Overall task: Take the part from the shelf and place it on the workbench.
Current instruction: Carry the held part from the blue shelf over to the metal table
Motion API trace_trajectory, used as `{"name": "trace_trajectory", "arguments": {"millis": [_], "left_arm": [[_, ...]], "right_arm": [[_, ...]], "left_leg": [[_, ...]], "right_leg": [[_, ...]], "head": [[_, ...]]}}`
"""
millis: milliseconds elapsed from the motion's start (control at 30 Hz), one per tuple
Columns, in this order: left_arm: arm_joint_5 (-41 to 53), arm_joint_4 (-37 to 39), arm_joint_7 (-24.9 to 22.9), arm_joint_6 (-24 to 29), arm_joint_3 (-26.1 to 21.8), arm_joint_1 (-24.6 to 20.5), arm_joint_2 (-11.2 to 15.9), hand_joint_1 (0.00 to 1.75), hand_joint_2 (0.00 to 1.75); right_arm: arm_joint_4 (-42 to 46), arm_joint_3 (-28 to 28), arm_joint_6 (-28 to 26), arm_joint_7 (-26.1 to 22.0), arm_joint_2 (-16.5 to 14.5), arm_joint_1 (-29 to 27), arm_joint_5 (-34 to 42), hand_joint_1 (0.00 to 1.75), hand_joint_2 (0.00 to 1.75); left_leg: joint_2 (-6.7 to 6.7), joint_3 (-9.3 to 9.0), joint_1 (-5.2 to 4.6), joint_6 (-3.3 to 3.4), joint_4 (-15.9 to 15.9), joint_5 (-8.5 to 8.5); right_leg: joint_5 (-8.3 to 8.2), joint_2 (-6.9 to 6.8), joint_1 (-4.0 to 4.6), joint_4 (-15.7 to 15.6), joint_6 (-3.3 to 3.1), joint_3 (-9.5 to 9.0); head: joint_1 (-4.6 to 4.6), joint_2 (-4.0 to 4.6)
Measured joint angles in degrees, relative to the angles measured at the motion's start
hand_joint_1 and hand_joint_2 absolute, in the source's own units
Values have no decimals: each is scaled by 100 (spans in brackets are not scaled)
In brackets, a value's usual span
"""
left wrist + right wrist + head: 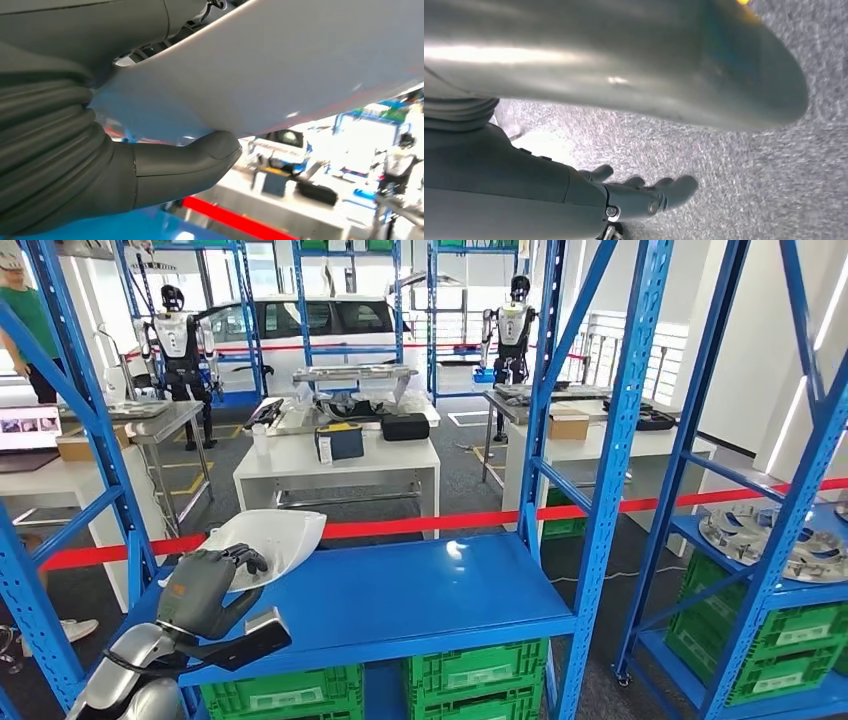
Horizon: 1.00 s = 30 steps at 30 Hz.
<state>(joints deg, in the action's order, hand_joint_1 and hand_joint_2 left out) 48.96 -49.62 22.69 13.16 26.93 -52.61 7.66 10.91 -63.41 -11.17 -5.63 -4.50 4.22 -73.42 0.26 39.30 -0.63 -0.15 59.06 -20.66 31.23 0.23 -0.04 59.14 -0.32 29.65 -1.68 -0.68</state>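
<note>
The part [268,540] is held above the left end of the shelf [420,590], with the left hand [205,585] on its near edge; crates [470,680] stand under the shelf; a tape [420,526] runs across just behind it; past the tape is a worktop [335,455] with a box [339,441] and a case [405,426] on it; a second rack [760,570] stands to the right, holding round metal parts [775,535]; a car [300,325] is far behind.
</note>
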Motion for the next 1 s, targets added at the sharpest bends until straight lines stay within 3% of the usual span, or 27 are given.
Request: {"name": "trace_trajectory", "arguments": {"millis": [67,133,200,233,267,300,333,367,433,467,533,567,600,700,733,767,800,867,933,1000], "left_arm": [[1,10,6,13,3,8,-40,175,175],[2,22,9,15,8,17,-74,175,175],[5,36,4,15,12,38,-110,175,175],[7,44,1,12,14,58,-128,175,175],[8,53,-2,9,16,80,-148,175,175],[8,59,-3,5,19,98,-166,175,175],[9,62,-3,3,21,109,-183,175,175],[9,60,-3,2,23,112,-199,175,175],[9,48,-3,3,27,110,-234,175,175],[9,44,-3,3,28,110,-248,175,175],[8,51,-3,-4,32,113,-267,175,175],[2,60,-4,-15,33,115,-275,175,175],[-9,71,-4,-27,34,121,-281,175,175],[-86,122,26,-34,34,199,-273,175,175],[-109,145,43,-15,34,249,-266,175,175],[-119,176,58,24,34,302,-259,175,175],[-115,217,73,81,34,350,-252,175,175],[-84,317,97,227,34,400,-244,175,175],[-46,396,113,343,34,405,-239,175,175],[-26,452,122,384,35,395,-252,175,175]], "right_arm": [[0,0,5,15,-8,-1,-34,0,0],[0,0,5,26,-15,5,-59,0,0],[0,0,6,60,-18,-3,-92,0,0],[0,0,7,86,-21,-10,-109,0,0],[0,0,8,105,-25,-17,-123,0,0],[0,0,9,118,-29,-21,-133,0,0],[0,0,8,122,-34,-22,-139,0,0],[0,0,8,121,-37,-24,-142,0,0],[0,1,7,121,-42,-25,-147,0,0],[0,1,8,121,-42,-27,-149,0,0],[-1,3,23,140,-49,-38,-170,0,0],[-2,5,42,172,-55,-53,-197,0,0],[-3,10,61,222,-62,-72,-232,0,0],[-4,31,99,391,-74,-117,-321,0,0],[-4,36,108,431,-74,-124,-340,0,0],[-4,42,117,465,-73,-129,-360,0,0],[-4,47,126,493,-73,-134,-373,0,0],[-3,53,133,515,-68,-139,-391,0,0],[-2,55,132,486,-55,-133,-384,0,0],[-2,55,141,404,-37,-124,-351,0,0]], "left_leg": [[-11,53,15,-65,37,-58],[-22,198,43,-129,442,-539],[-21,343,82,-191,1176,-1069],[-21,359,100,-215,1481,-1149],[-20,309,115,-231,1634,-1092],[-20,168,127,-241,1600,-952],[-21,-75,138,-246,1368,-819],[-23,-408,143,-246,981,-801],[-36,-951,123,-192,211,-963],[-40,-1067,100,-147,0,-1049],[-28,-1014,73,-26,-83,-993],[-17,-979,70,34,-91,-932],[-6,-926,74,91,-102,-860],[0,-686,62,175,-98,-639],[-1,-589,52,178,-90,-569],[-1,-491,45,175,-76,-504],[0,-393,40,166,-55,-443],[1,-216,38,133,4,-341],[6,-110,28,76,52,-254],[11,-82,27,8,43,-157]], "right_leg": [[-123,-24,-19,-40,-71,77],[-276,-47,-47,-63,-129,211],[-423,-51,-54,-60,-142,373],[-496,-53,-57,-56,-132,461],[-568,-55,-60,-49,-119,551],[-640,-58,-67,-41,-101,650],[-705,-58,-74,-27,-79,738],[-762,-57,-77,-13,-51,811],[-868,-54,-78,3,23,889],[-924,-52,-80,-13,65,902],[-1019,-48,-103,-57,148,918],[-959,-44,-116,-26,179,951],[-783,-40,-126,100,201,1009],[66,-34,-118,1075,216,1277],[184,-34,-108,1405,214,1325],[159,-33,-97,1592,208,1299],[31,-32,-87,1591,197,1181],[-191,-30,-73,1037,160,677],[-97,-22,-45,294,103,172],[-7,-14,-13,2,39,25]], "head": [[0,3],[-2,5],[-4,4],[-5,4],[-6,4],[-6,4],[-6,3],[-7,3],[-7,2],[-7,3],[-6,3],[-7,4],[-6,3],[1,4],[2,4],[3,4],[3,4],[3,4],[2,4],[2,3]]}}
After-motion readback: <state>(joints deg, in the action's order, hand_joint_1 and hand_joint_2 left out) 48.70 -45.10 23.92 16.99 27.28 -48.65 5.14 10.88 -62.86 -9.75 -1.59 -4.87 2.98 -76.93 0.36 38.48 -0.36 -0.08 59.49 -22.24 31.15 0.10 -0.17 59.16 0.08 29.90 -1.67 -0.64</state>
